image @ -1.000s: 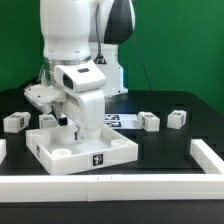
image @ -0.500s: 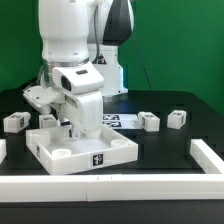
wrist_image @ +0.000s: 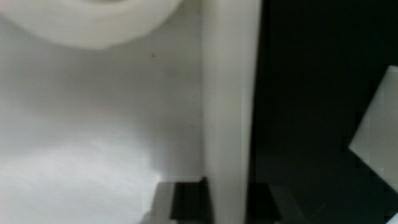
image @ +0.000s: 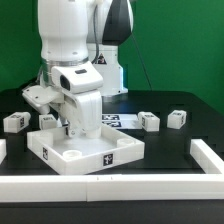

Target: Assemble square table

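The end effector [image: 71, 127] is pinching shut on the raised rim of the square panel [image: 100, 146], likely gripping there for dragging it across the counter [image: 170, 146].

Smooth white plastic panel [image: 125, 150]

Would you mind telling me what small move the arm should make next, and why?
Probably drag the square panel gently across the table: the hand is shut on its raised rim, a hold suited to sliding, and the legs lie loose.
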`<move>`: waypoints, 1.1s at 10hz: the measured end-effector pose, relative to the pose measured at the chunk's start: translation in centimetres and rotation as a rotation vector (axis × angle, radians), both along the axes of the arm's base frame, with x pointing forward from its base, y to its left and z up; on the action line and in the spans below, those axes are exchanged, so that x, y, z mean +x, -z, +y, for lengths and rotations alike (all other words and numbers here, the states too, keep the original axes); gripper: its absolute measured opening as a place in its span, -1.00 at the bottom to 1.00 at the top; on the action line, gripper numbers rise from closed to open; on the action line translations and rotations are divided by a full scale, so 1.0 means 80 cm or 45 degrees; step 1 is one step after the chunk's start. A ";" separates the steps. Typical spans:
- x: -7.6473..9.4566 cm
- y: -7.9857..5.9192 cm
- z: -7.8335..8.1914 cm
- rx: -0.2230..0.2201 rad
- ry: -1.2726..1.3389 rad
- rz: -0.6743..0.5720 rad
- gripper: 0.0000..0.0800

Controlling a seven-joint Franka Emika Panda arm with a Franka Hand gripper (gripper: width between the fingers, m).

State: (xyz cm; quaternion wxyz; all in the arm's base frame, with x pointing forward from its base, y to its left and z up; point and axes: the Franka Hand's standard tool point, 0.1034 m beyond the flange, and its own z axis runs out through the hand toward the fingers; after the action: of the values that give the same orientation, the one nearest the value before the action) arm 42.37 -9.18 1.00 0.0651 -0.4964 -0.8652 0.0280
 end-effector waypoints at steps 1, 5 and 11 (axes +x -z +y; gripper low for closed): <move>0.000 0.000 0.000 0.000 0.000 0.000 -0.84; 0.001 0.000 0.003 -0.004 0.038 0.000 -0.84; 0.079 -0.006 0.073 -0.057 0.597 0.001 -0.84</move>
State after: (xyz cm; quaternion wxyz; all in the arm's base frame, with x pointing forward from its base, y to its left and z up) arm 48.65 -3.35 1.45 0.0590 -0.6850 -0.7254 0.0316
